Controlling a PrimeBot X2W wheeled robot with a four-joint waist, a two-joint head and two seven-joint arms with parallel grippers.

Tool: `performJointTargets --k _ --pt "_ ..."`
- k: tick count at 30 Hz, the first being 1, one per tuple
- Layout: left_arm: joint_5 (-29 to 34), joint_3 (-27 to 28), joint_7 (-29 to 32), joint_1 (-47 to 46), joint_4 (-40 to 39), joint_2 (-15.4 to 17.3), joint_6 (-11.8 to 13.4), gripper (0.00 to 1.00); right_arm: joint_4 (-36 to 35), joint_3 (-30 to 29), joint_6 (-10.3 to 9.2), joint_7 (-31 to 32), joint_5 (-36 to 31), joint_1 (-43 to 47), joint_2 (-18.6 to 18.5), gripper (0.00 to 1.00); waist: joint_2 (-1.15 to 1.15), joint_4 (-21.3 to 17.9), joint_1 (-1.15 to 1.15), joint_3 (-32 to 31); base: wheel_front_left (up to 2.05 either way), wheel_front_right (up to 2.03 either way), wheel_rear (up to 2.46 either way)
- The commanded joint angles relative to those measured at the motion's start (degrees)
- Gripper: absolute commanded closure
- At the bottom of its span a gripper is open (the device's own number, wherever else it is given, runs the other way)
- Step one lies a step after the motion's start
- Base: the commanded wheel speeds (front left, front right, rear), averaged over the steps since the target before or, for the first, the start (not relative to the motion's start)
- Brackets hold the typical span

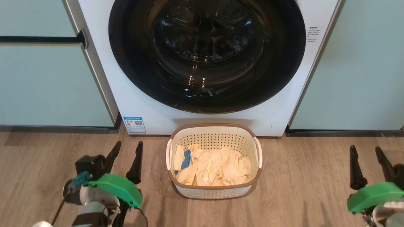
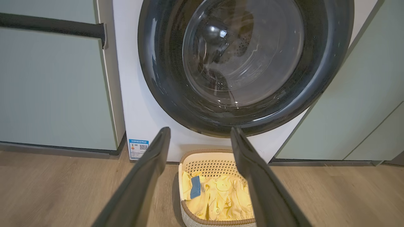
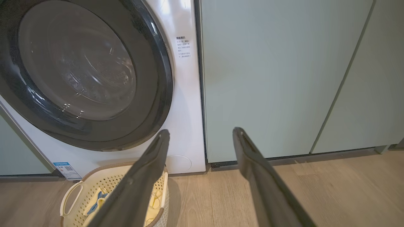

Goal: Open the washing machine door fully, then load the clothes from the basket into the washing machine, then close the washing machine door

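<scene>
The white washing machine (image 1: 157,116) stands straight ahead with its round washing machine door (image 1: 132,63) shut; the door has a glossy black rim and a glass bowl centre. On the floor right before it sits the cream basket (image 1: 214,191) with a brown rim, holding the pale yellow clothes (image 1: 217,170), one with a blue patch. My left gripper (image 1: 128,145) hovers open to the basket's left, and my right gripper (image 1: 365,148) is open far to its right. Both are empty. The left wrist view looks past open fingers (image 2: 151,164) at the door (image 2: 164,78) and clothes (image 2: 221,195).
Pale green cabinets flank the machine on the left (image 1: 47,82) and right (image 1: 356,78); a dark bar handle (image 1: 41,39) runs along the left one. A blue sticker (image 1: 134,125) marks the machine's lower left corner. Wooden floor (image 1: 300,176) spreads around the basket.
</scene>
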Motion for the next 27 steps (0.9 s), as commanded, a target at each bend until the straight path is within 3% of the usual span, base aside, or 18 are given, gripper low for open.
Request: performJointTargets --k 1,12,27 --pt "1.9 1.2 -1.1 -3.8 -1.3 1.7 -0.2 0.0 -1.5 1.0 -0.17 -1.1 -2.0 -3.9 -1.6 0.0 0.0 0.0 0.0 0.0 0.0 0.0 0.0" --pt "8.3 0.6 -2.8 -5.0 -0.6 2.1 -0.3 0.0 -1.4 1.4 -0.19 -2.8 -9.0 -4.6 -2.0 0.0 0.0 -0.2 0.0 0.1 0.0 0.0 0.0" --pt "8.1 0.6 -2.8 -5.1 -0.1 1.9 -0.3 0.0 -1.5 0.6 -0.19 -2.8 -8.8 -4.4 -1.7 0.0 0.0 -0.1 0.0 0.3 0.0 0.0 0.0"
